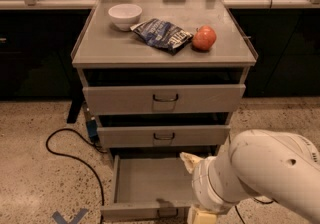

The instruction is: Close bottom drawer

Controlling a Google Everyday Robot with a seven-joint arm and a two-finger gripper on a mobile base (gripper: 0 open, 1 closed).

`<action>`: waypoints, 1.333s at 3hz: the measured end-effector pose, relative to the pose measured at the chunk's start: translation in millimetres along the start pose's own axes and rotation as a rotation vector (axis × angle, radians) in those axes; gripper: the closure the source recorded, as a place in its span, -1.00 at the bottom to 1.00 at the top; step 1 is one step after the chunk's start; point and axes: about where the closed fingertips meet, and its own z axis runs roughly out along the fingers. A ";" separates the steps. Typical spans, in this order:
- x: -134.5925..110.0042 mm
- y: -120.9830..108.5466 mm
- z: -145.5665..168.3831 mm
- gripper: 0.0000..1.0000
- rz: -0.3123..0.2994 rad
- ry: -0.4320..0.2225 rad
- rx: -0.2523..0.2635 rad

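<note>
bottom drawer (150, 183) pulled well out, lowest of 3. gripper (196, 188) seen over its right front corner, jaws spread. rigid metal, judged light on slides; best pushed at front panel beside handle (167, 213).

On the cabinet top (120, 50) I see a bowl (125, 15) at left, a bag (163, 34) in the middle, an apple (204, 38) at right; the bottom drawer (150, 183) stands out before the middle drawer (163, 136) above it; my gripper (193, 187) hangs near its right front corner.
</note>
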 end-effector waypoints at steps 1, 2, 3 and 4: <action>5.2 -1.2 6.2 -1.00 0.017 0.057 -0.004; 35.6 2.5 27.0 -1.00 0.000 0.218 -0.033; 32.3 -10.4 31.8 -1.00 -0.034 0.269 -0.010; 32.4 -10.4 31.8 -1.00 -0.033 0.269 -0.010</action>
